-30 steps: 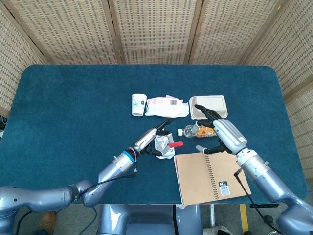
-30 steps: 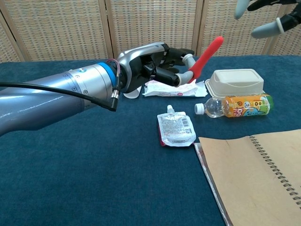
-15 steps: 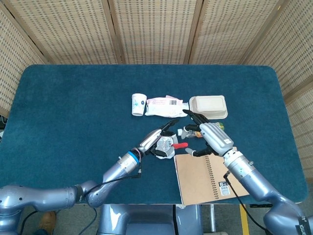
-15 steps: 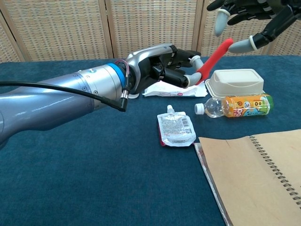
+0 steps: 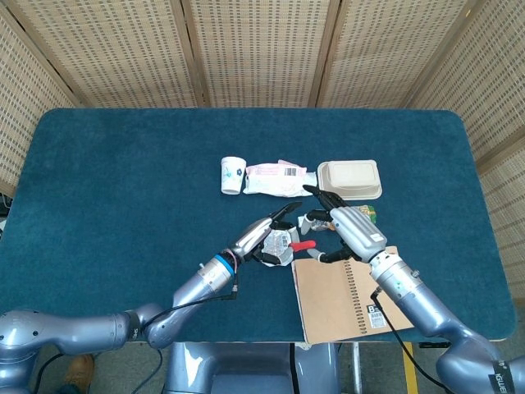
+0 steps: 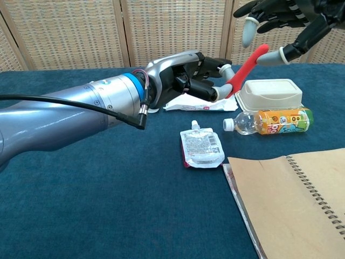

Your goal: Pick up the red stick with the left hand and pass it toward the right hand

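Observation:
The red stick slants up to the right above the table; my left hand grips its lower end. In the head view only its red tip shows beside the left hand. My right hand hovers open at the top right, its fingers spread around the stick's upper end, with a fingertip just above it. I cannot tell whether it touches the stick. From the head camera the right hand sits just right of the stick.
Below the hands lie a white pouch, a drink bottle and a beige lidded box. A brown spiral notebook covers the near right. A paper cup and a white packet sit further back.
My right hand has come down and leftward until its fingers surround the stick's top. The left hand has carried the stick slightly to the right.

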`<move>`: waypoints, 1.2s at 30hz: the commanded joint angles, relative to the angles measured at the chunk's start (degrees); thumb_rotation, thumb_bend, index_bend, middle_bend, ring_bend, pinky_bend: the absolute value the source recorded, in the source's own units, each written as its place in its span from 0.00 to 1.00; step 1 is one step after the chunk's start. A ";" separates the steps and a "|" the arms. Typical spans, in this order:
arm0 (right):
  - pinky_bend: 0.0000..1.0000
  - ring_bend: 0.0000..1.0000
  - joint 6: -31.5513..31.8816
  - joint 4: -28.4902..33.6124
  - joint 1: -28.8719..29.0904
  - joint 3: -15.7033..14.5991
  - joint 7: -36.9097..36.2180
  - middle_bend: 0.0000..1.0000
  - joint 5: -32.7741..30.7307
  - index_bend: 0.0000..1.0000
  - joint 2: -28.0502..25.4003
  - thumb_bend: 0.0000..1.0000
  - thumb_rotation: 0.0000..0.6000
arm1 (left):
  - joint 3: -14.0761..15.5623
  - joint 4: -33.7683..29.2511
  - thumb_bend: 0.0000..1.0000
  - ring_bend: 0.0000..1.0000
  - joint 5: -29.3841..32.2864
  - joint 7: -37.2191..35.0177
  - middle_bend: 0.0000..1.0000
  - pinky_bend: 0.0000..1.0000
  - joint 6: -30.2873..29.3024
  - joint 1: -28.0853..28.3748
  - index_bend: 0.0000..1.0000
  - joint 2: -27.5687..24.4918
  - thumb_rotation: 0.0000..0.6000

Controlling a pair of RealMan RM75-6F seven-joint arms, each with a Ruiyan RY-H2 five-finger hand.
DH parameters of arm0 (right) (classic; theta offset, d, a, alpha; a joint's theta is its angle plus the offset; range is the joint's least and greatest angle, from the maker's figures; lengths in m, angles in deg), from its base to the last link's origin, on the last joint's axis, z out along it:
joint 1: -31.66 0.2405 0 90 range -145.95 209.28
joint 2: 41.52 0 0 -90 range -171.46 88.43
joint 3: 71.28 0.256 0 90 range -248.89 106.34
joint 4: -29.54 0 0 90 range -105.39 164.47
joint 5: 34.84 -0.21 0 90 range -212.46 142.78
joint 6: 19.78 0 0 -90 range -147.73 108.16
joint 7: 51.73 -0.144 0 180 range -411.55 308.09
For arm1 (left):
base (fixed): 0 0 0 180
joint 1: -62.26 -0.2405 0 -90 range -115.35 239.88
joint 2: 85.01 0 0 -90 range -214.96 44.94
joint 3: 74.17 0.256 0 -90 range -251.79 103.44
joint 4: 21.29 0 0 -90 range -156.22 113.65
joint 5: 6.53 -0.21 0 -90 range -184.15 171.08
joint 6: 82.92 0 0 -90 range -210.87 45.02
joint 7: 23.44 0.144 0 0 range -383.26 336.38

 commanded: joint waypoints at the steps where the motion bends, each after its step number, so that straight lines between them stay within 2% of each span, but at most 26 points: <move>1: 0.00 0.00 -0.03 -0.05 -0.07 -0.11 0.09 0.03 0.02 0.51 -0.01 0.43 1.00 | 0.02 -0.07 0.52 0.00 0.05 -0.03 0.00 0.00 0.02 0.01 0.67 -0.03 1.00; 7: 0.00 0.00 0.02 -0.07 -0.21 -0.11 -0.21 0.04 0.33 0.53 0.05 0.46 1.00 | 0.14 -0.13 0.52 0.00 0.22 0.12 0.00 0.00 0.07 0.10 0.67 0.10 1.00; 18: 0.00 0.00 -0.55 -0.32 -0.15 -0.18 -0.69 0.04 0.46 0.53 0.12 0.59 1.00 | 0.26 0.01 0.52 0.00 0.31 -0.02 0.00 0.00 -0.02 0.05 0.67 0.23 1.00; 30: 0.00 0.00 -1.14 -0.30 0.24 -0.59 0.75 0.04 -0.01 0.53 0.13 0.61 1.00 | 0.18 -0.10 0.52 0.00 0.05 -0.09 0.00 0.00 -0.21 0.09 0.67 0.12 1.00; 36: 0.00 0.00 -0.69 -0.42 0.28 -0.73 1.85 0.05 0.31 0.60 0.31 0.61 1.00 | 0.13 -0.47 0.52 0.00 0.14 -0.01 0.00 0.00 -0.31 0.04 0.67 -0.09 1.00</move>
